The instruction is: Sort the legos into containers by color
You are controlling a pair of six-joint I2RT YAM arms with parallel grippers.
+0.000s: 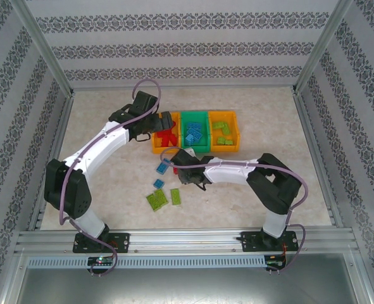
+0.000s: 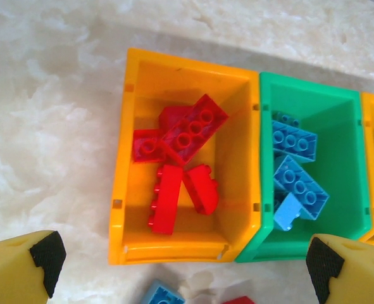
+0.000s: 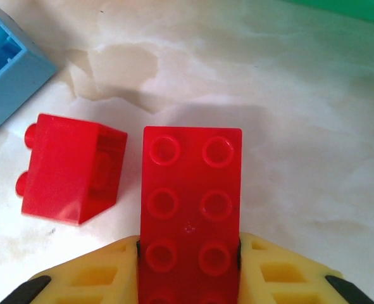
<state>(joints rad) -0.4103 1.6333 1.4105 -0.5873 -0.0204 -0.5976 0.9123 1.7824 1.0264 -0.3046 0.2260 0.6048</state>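
right jaws clamped on red brick (image 3: 190, 190) near orange bin (image 2: 122, 158) of reds; left jaws apart. next: lift, carry over.

The left arm is stretched forward, and the left end effector (image 2: 185, 269) is held wide open, aimed downward. The right arm is folded inward, and the right end effector (image 3: 188, 259) is clamped on both sides of a red lego (image 3: 190, 183).

3 adjoining bins (image 1: 195, 113) hold colour-sorted legos (image 2: 299, 183); 1 red lego (image 3: 190, 190) lies on its side outside.
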